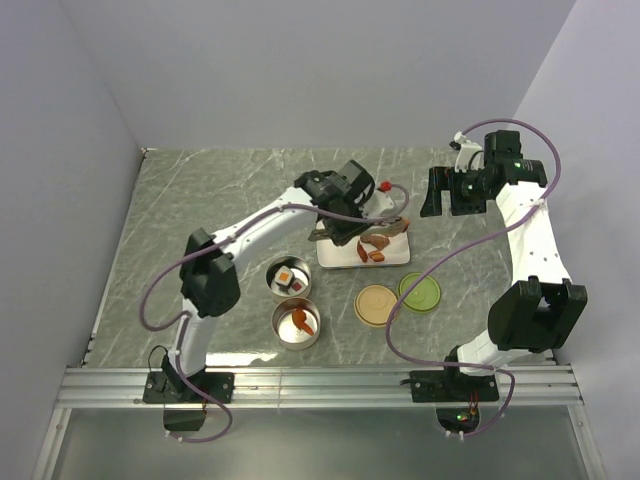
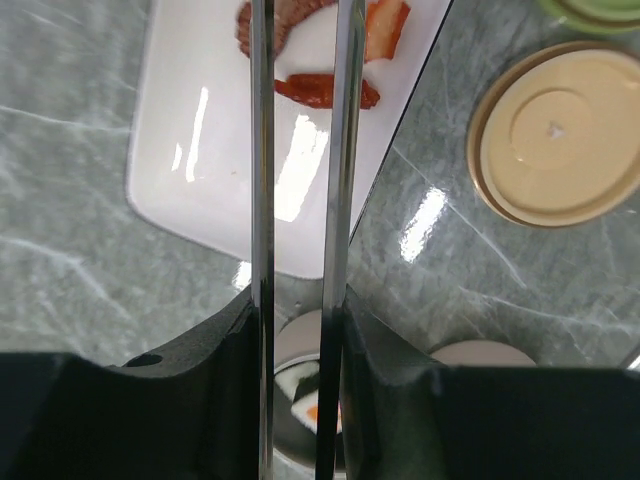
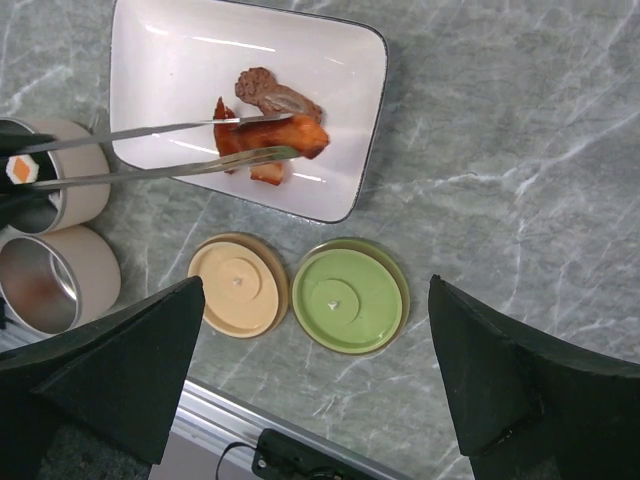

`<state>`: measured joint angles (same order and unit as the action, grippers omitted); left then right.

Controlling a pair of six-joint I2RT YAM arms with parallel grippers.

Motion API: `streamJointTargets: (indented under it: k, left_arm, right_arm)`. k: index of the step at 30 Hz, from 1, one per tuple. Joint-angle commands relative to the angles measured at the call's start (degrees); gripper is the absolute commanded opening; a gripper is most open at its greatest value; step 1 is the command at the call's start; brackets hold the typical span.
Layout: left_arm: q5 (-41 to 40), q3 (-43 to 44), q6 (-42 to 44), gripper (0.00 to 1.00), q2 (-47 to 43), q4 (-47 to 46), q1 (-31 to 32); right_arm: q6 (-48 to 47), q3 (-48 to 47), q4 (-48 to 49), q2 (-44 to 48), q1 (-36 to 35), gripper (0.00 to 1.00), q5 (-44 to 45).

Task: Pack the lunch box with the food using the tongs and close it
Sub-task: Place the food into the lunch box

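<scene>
Trying to work out the left gripper [image 2: 300, 335] here, is it actually holding the tongs [image 2: 262, 200]? ~bentobot

Yep, its fingers [image 2: 200, 400] are clamped on both arms from the outside, squeezing them partway in. In the right wrist view the tips hold an orange chunk [image 3: 303, 135] up above the plate [image 3: 200, 50], which has a brown piece [image 3: 268, 92] and a couple of red bits [image 2: 325, 90]. ~wok_this_way

And the right gripper [image 1: 452, 200]? ~bentobot

Jaws wide apart, holding nothing, hanging over the table [image 1: 200, 200] off to the plate's right. Two round tins sit just on the near side of the plate. The far tin [image 1: 272, 272] has a sushi block [image 1: 290, 278] in it, the near tin [image 1: 278, 325] has an orange piece [image 1: 303, 320]. The tan lid [image 1: 376, 304] and green lid [image 1: 419, 292] lie right next to each other on the table, both off the tins. ~wok_this_way
</scene>
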<state>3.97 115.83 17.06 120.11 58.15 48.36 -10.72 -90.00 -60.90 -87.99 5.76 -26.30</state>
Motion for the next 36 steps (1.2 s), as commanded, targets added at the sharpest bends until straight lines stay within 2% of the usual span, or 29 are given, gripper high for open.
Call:
streamJointTargets:
  k: [1,6,15,23,29,36]
  left_arm:
    - [2.88,-0.50,1.13,0.31,-10.77,-1.20,-0.72]
    - [7.09,-6.13,2.27,0.30,-18.85,1.17,-2.13]
    - [14.05,-29.58,8.78,0.28,-39.77,6.53,-7.13]
    - [15.72,-41.64,13.43,0.27,-54.52,11.81,-10.56]
    - [13.97,-47.62,16.77,0.27,-60.34,15.84,-10.74]
    - [12.82,-50.17,19.06,0.29,-61.14,18.92,-10.74]
  right_arm:
    - [-0.97,-0.71,0.26,2.38,0.48,1.00,-2.17]
    - [-1.49,-1.06,-0.62,2.47,0.48,1.00,-2.35]
    - [-2.81,-0.09,-1.32,3.08,0.57,1.00,-3.49]
    - [-2.99,0.79,-1.06,3.35,0.48,1.00,-3.58]
    - [-2.99,0.96,-1.24,3.52,0.39,1.00,-3.40]
    - [-2.99,1.40,-1.15,3.79,0.39,1.00,-3.40]
